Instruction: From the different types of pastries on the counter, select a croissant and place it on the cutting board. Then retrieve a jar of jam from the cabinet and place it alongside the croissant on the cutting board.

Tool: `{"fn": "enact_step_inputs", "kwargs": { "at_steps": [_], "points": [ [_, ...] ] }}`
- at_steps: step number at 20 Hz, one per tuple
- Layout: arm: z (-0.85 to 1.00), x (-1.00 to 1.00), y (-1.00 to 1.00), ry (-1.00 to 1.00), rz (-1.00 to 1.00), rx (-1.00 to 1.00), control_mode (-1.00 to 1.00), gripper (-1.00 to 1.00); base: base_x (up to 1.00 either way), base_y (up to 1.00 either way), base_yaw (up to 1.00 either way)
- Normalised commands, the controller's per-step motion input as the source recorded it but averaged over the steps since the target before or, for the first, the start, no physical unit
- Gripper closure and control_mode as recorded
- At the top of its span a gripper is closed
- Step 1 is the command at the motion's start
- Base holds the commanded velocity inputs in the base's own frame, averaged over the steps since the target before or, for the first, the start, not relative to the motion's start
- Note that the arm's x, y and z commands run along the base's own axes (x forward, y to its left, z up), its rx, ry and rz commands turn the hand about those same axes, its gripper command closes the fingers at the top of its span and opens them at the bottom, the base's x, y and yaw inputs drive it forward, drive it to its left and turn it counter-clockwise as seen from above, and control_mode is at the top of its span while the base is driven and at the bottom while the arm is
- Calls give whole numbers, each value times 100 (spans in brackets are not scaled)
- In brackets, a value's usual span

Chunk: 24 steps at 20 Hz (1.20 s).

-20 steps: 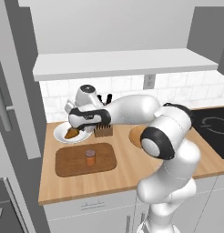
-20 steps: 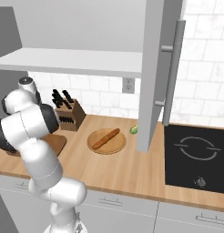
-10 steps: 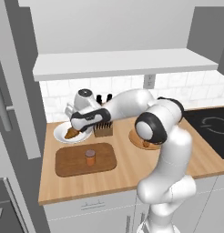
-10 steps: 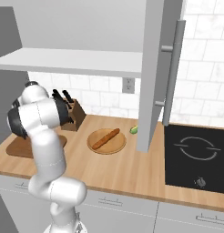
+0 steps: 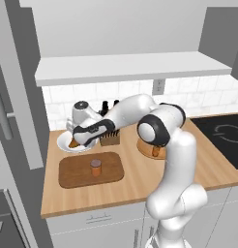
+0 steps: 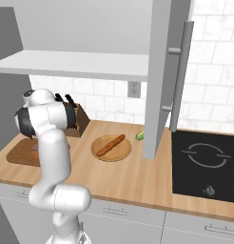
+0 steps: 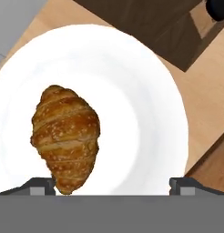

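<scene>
Right now my gripper (image 7: pixel 112 184) hangs with its jaws spread wide and nothing between them, just over the croissant (image 7: pixel 66 137) on its white plate (image 7: pixel 145 109). Through the hand camera the pastry sits off toward the left fingertip rather than centred, its long axis running roughly away from the fingers, so I judge a small sideways shift comes before I descend. Beyond the plate stands the knife block (image 7: pixel 155 25); the cutting board (image 5: pixel 72 173), already carrying the jam jar (image 5: pixel 96 167), lies just beside the plate

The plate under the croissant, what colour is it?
White; the plate under the croissant shows best in the hand view.
</scene>
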Motion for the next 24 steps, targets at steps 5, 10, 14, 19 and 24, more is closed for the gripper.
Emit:
{"fn": "enact_step_inputs", "kwargs": {
  "at_steps": [5,10,14,19,24],
  "points": [
    [0,79,0,0,0,0,-100,-100,0,0,0],
    [-2,20,2,1,0,3,-100,-100,0,0,0],
    [-35,16,18,9,-2,-1,-100,-100,0,0,0],
    [-21,1,0,0,0,-4,-100,-100,0,0,0],
    [-59,0,0,0,0,-18,-100,-100,0,0,0]
  ]
}}
